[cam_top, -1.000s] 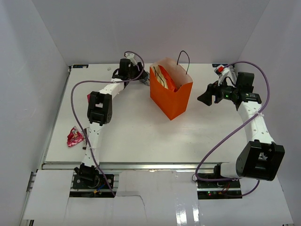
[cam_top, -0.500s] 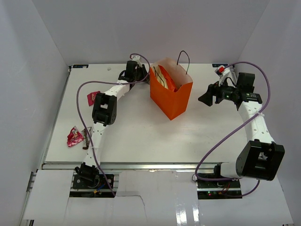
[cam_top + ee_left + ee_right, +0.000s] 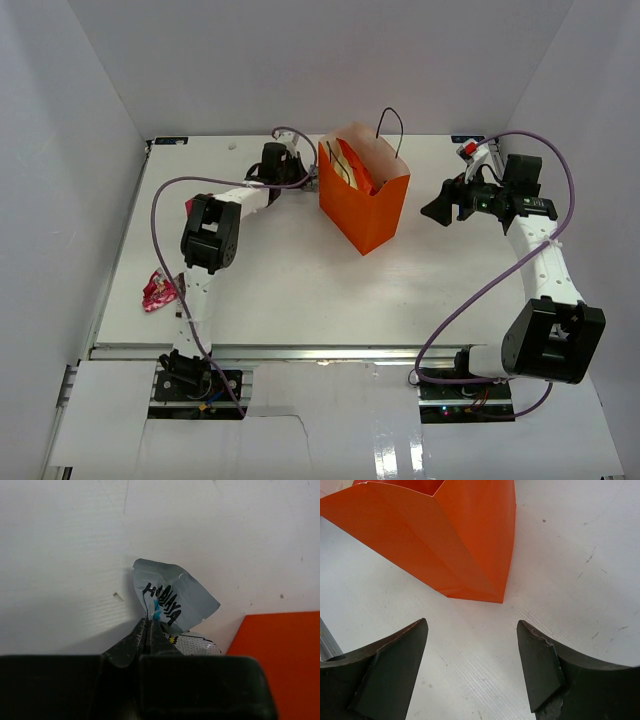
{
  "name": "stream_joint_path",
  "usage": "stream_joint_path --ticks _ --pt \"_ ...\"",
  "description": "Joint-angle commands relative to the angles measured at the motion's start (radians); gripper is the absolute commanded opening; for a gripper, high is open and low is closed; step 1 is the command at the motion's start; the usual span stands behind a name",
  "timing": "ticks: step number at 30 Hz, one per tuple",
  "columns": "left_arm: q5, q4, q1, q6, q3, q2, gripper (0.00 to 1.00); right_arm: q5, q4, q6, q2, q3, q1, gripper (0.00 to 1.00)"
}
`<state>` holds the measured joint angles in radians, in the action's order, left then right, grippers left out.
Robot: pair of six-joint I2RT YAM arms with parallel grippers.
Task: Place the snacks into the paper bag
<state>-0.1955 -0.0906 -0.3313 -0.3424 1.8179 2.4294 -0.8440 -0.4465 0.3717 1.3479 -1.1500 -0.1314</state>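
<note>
At the far side of the table, just left of the paper bag, your left gripper has its two dark fingers pressed together on a pinch of the silver-grey wrapper. The wrist view shows the crinkled foil flaring out beyond the fingertips, with black lettering and a streak of blue on it, and its shadow falling on the white table to the left. A paler, speckled piece of foil shows just under the flared part; you cannot tell from this view whether it belongs to the same wrapper. Whether the wrapper is lifted clear of the surface or resting on it is also not plain. A corner of the paper bag fills the lower right of that wrist view, close beside the pinched wrapper. From above, the bright orange bag stands upright near the middle of the far half of the table, its mouth open, a thin black loop handle rising from its far rim, and something striped showing inside against the pale lining. On the other side of the bag, your right gripper hangs with its jaws spread wide and nothing between them, pointing at the bag's lower corner but well apart from it. Far out by the left edge of the table, near your left arm's base, a pink-red wrapper lies crumpled on the surface.
</note>
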Motion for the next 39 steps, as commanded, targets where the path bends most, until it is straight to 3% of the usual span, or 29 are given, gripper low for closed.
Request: stream_joint_path --ticks 1,10,17,21,28,34,39 --pt "-0.001 0.006 -0.002 0.031 -0.153 -0.098 0.00 -0.035 0.002 0.003 -0.032 -0.042 -0.005 0.78" --pt "-0.019 -0.070 0.029 0.017 -0.574 -0.433 0.00 -0.124 -0.076 0.100 -0.049 -0.053 -0.005 0.80" --pt "-0.116 -0.072 0.029 -0.099 -0.827 -0.648 0.00 -0.216 -0.392 0.492 -0.009 -0.149 0.045 0.80" --pt "-0.232 -0.069 0.029 -0.138 -0.931 -0.739 0.00 -0.152 -0.575 0.780 -0.032 -0.107 0.257 0.80" --pt "-0.387 -0.026 0.002 -0.174 -1.072 -0.906 0.00 0.016 -0.511 1.357 -0.150 0.111 0.578 0.91" --pt "-0.528 -0.015 -0.075 -0.213 -1.163 -0.987 0.00 0.127 -0.188 1.278 -0.060 0.110 0.794 0.91" --pt "-0.587 -0.018 -0.123 -0.257 -1.209 -1.061 0.00 0.230 -0.041 1.199 0.048 0.104 0.938 0.91"
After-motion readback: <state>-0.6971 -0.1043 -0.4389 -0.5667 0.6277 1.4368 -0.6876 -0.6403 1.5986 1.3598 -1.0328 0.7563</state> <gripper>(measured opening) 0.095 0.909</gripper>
